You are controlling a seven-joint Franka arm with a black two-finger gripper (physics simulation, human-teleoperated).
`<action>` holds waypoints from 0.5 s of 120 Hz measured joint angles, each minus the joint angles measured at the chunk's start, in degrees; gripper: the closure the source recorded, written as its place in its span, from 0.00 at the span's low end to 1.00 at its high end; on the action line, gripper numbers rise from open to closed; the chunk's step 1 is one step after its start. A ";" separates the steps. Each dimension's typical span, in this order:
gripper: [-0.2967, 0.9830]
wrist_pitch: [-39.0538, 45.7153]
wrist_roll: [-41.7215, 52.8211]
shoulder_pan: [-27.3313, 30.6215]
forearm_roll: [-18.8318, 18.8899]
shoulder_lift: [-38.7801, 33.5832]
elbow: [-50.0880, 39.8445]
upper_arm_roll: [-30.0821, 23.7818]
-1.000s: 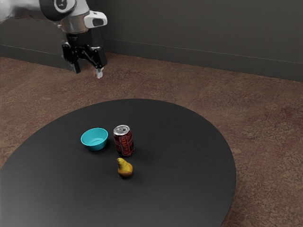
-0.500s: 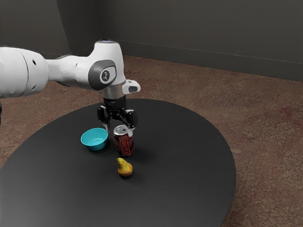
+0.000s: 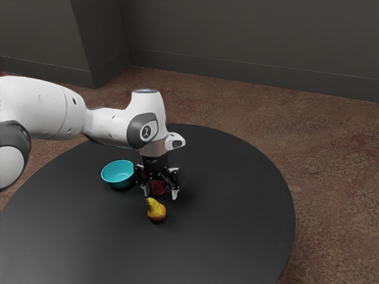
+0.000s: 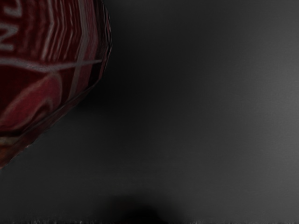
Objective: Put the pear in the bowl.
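Note:
In the exterior view my gripper [image 3: 160, 194] is low over the table, its two fingers apart and pointing down. The yellow-brown pear [image 3: 156, 211] rests on the table just below the fingertips in that view, on the camera's side of them, not held. The turquoise bowl [image 3: 118, 173] stands upright toward the exterior view's left, with the table between it and the pear. No pear can be made out in the wrist view.
A red soda can [image 3: 157, 187] stands right by my fingers, mostly hidden behind the gripper; in the wrist view the can [image 4: 44, 60] looms very close. The round black table [image 3: 237, 219] extends toward the exterior view's right.
My hand has come down and a little toward the exterior view's right, from above the can to beside it, now covering most of it. Pear and bowl have stayed where they were.

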 joint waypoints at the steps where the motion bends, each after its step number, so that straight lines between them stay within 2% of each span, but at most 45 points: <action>1: 0.23 0.17 -0.04 -0.02 -0.07 -0.01 -0.31 0.00; 32: 0.23 3.35 -0.96 -0.41 -1.11 -0.08 -3.91 0.00; 60: 0.26 1.51 -1.45 -0.63 -1.26 -0.66 -4.39 -0.01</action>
